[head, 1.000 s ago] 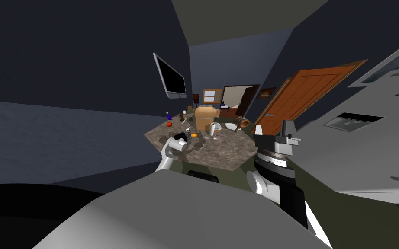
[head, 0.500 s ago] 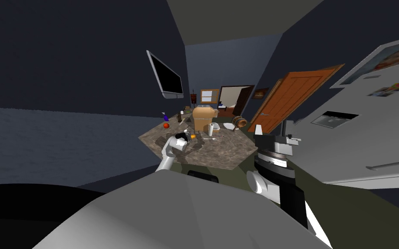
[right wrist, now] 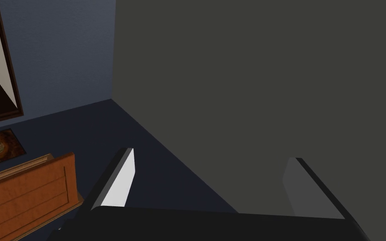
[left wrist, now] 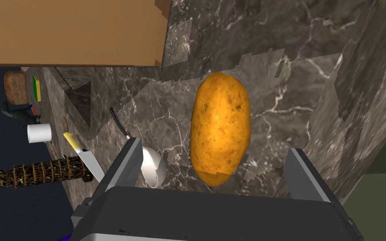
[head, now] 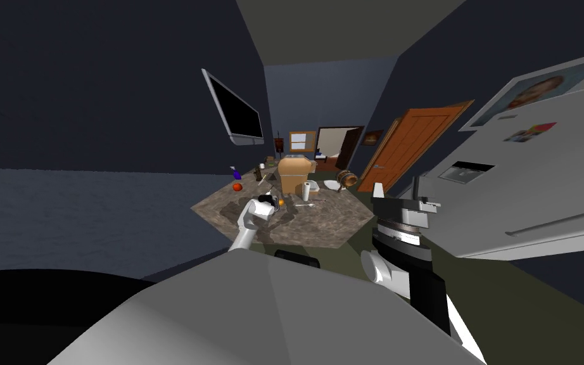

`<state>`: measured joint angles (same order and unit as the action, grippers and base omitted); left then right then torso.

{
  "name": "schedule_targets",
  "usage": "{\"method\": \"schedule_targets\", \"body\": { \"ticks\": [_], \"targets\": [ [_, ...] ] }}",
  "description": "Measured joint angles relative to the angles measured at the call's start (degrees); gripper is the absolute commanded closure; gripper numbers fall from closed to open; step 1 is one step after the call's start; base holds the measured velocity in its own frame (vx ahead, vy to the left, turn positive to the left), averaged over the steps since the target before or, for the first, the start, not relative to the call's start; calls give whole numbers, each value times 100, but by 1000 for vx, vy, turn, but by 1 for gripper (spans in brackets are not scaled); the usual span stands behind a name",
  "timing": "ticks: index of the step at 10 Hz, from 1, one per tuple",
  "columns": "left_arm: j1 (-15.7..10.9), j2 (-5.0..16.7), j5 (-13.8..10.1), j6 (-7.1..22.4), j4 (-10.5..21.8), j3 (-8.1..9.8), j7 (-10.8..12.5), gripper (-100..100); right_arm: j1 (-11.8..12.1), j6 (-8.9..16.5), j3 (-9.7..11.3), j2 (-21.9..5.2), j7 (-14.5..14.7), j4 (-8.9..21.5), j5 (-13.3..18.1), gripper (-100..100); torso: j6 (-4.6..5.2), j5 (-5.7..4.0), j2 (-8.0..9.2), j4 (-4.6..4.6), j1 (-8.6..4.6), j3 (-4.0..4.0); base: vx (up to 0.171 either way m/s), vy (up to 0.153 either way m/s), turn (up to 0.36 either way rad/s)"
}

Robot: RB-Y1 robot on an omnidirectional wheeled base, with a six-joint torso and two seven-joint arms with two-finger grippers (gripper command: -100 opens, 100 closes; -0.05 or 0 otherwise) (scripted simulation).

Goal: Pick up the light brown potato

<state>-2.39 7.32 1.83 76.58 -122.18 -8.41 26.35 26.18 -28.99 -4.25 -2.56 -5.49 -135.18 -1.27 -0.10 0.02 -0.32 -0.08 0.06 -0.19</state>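
The potato [left wrist: 220,127] lay on the marble counter [left wrist: 297,83], its near end between the fingers of the left gripper [left wrist: 215,146], which stood apart and clear of its sides. Closing on that rounded skin too near the end could have squirted it forward. One finger might also have snagged the white spoon [left wrist: 152,165] just beside it. The right gripper [right wrist: 211,155] hung open, idle.

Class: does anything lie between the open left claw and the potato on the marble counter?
Nearly clear: the potato lies between the open fingers of the left claw. A white spoon-like thing sits just inside one finger, apart from the potato.
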Motion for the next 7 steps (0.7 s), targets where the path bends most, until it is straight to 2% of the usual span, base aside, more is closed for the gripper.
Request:
{"method": "schedule_targets", "body": {
  "ticks": [3,5,7],
  "targets": [
    [3,-27,35,485,32,-19,19,-100,0,0,0,0,0,0,0,0,1,0,-9,-2,3,-5,83,34,-119],
    [9,-3,1,672,83,14,12,-100,0,0,0,0,0,0,0,0,0,0,0,0,-3,0,70,18,-79],
    [29,5,-3,921,134,23,12,-100,0,0,0,0,0,0,0,0,0,-1,-15,-3,-2,-8,119,38,-79]
  ]
}}
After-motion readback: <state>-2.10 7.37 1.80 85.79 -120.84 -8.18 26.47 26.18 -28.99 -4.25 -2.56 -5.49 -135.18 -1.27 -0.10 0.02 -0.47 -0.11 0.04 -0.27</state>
